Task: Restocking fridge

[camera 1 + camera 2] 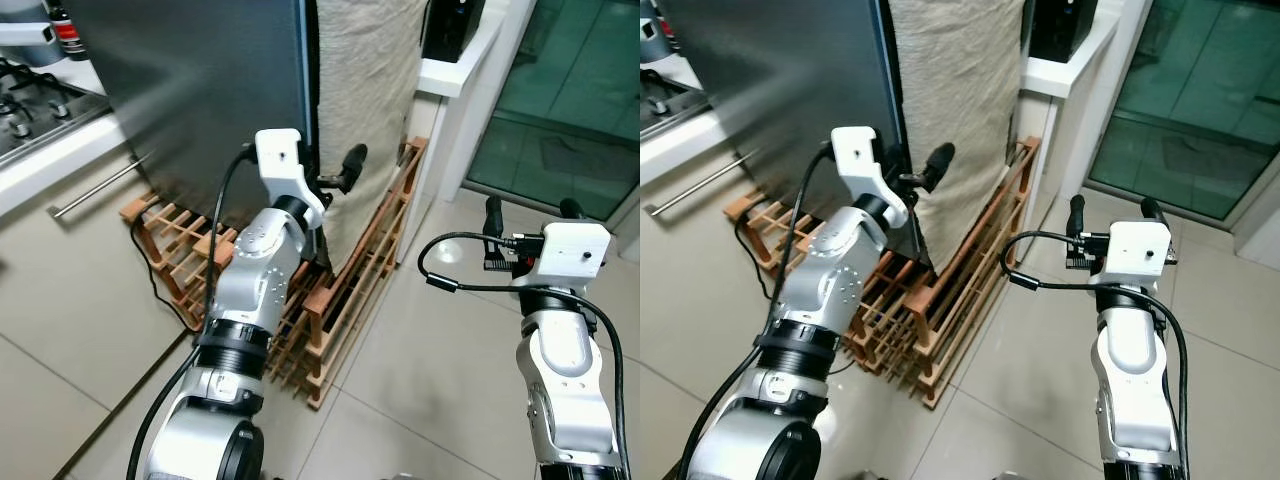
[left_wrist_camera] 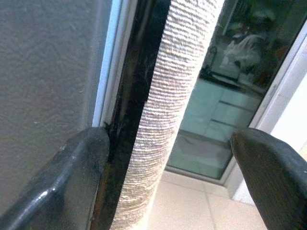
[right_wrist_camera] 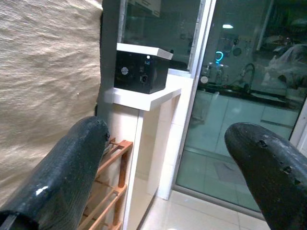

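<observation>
I see the tall dark-grey metal fridge (image 1: 200, 90) shut. My left gripper (image 1: 328, 180), fingers spread wide, straddles its door edge beside the beige woven cloth (image 1: 365, 100), presumably to pull it. My right gripper (image 1: 528, 212) waits wide, well apart.

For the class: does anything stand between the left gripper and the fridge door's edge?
Nothing visible. The left gripper is open at the fridge door edge, one finger against it, beside the beige cloth.

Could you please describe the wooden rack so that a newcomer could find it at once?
Look to the tall dark fridge; the wooden rack lies on the tiled floor at its foot. It is an orange-brown lattice of slats, unlike the plain beige cloth hanging above it.
</observation>
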